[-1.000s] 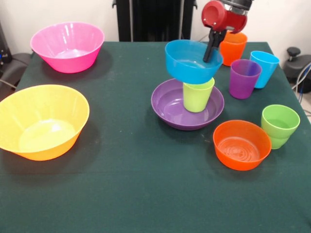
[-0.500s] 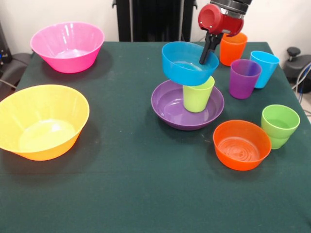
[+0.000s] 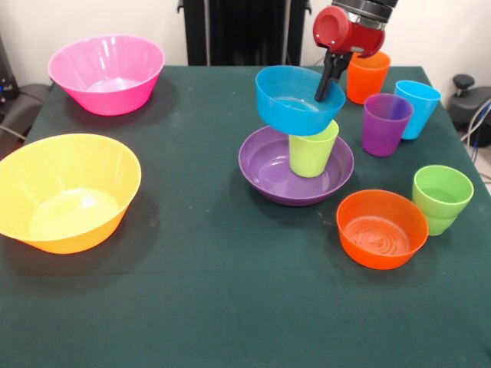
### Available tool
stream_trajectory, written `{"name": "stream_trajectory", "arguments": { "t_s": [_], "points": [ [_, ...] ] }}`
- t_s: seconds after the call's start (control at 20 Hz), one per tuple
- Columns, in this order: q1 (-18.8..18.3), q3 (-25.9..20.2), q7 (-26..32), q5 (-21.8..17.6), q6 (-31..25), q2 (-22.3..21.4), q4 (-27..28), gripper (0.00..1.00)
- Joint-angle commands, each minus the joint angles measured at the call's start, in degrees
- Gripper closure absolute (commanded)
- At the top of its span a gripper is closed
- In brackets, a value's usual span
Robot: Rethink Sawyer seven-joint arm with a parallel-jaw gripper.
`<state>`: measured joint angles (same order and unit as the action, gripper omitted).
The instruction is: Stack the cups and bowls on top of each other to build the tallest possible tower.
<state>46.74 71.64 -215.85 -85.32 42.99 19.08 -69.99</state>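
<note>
The wide purple bowl [image 3: 265, 165] sits mid-table with the lime-yellow cup [image 3: 311, 153] upright inside it. The small blue bowl [image 3: 288, 111] hangs tilted over that cup, its underside at the cup's rim; I cannot tell whether it rests on it. My gripper [image 3: 325, 86] comes down from the top right and is shut on the blue bowl's right rim. The orange cup [image 3: 367, 77], purple cup [image 3: 386, 124] and light blue cup [image 3: 418, 107] stand at the right. The green cup [image 3: 441, 198] and the small orange bowl [image 3: 381, 228] are nearer, at the right.
The big pink bowl [image 3: 106, 73] stands at the far left corner. The big yellow-orange bowl [image 3: 65, 192] lies at the left edge. The orange cup stands just behind my gripper. The table is covered with a dark green cloth [image 3: 230, 291].
The gripper and the blue bowl shifted slightly left and down a second ago, then held still. Nothing else moved.
</note>
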Motion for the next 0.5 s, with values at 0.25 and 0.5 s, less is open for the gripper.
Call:
{"name": "stream_trajectory", "arguments": {
  "t_s": [0.25, 0.5],
  "points": [
    [0.2, -9.7, -12.4, 2.1, 4.6, -1.4, 6.2, 1.0],
    [0.3, -10.7, -10.2, 3.0, 5.6, -4.5, 5.0, 1.0]
  ]
}}
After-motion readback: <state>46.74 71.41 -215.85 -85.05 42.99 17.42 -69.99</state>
